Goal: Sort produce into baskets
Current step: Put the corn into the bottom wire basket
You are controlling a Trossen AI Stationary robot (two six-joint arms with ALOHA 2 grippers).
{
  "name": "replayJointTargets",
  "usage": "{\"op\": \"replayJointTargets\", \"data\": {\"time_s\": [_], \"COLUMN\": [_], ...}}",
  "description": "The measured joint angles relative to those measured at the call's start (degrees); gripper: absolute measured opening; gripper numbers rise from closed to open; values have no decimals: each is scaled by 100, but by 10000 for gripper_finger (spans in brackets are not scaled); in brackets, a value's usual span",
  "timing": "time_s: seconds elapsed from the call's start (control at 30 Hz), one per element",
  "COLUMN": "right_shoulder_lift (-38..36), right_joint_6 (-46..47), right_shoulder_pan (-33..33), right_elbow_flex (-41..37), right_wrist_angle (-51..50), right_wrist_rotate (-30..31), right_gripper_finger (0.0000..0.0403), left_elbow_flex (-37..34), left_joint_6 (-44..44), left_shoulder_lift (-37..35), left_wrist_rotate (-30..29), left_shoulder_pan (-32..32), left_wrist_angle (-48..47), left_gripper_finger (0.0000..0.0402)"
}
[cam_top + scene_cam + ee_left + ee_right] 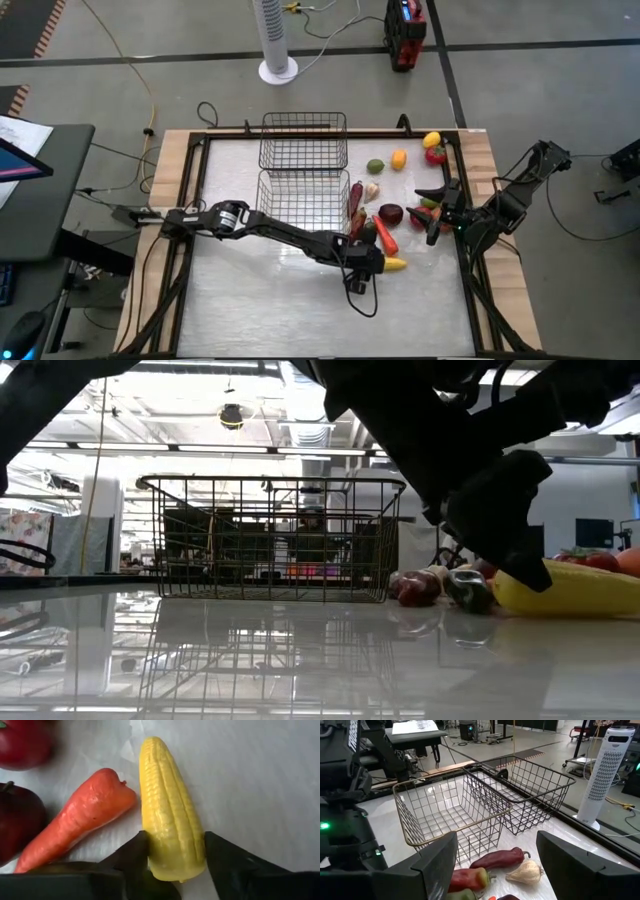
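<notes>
My left gripper (368, 264) reaches over to the table's right half and is shut on a yellow corn cob (170, 800), which points toward the right edge (394, 264). An orange carrot (80, 820) lies on the table beside the cob, with dark red fruits (20, 820) next to it. My right gripper (432, 212) is open and empty at the right, beside several produce pieces. Two black wire baskets (303, 140) (303, 195) stand end to end at the far middle. My left gripper pinches the corn cob's thick end (172, 857) between its two fingers (135, 855), one on each long side. The fingers come from the table's left and lie along the cob. The cob is level and seems to rest on the table in the low view (575, 592).
A dark red long pepper (500, 858), a pale bulb (525, 872) and a red-green pepper (467, 879) lie between the near basket (450, 815) and my right gripper. A green fruit (375, 166), an orange one (399, 158), a yellow one (431, 139) and a red one (436, 155) lie at the far right.
</notes>
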Motion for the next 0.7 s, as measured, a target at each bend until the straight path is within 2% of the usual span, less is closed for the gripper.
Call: {"op": "replayJointTargets", "data": {"time_s": [0.17,0.4,0.53,0.7], "right_shoulder_lift": [2,-9,-9,-9], "right_joint_6": [-2,-436,-698,-719], "right_shoulder_pan": [14,319,564,957], "right_elbow_flex": [0,-4,-4,-4], "right_wrist_angle": [137,623,810,809], "right_wrist_rotate": [-4,115,638,1462], "right_gripper_finger": [299,299,299,299], "left_elbow_flex": [62,181,181,192], "left_joint_6": [-21,231,407,579], "left_shoulder_lift": [-93,-539,-906,-1404], "left_wrist_rotate": [732,863,836,644], "left_shoulder_pan": [140,366,475,649], "left_wrist_angle": [-232,-751,-1013,-1772], "left_gripper_finger": [117,123,124,125]}}
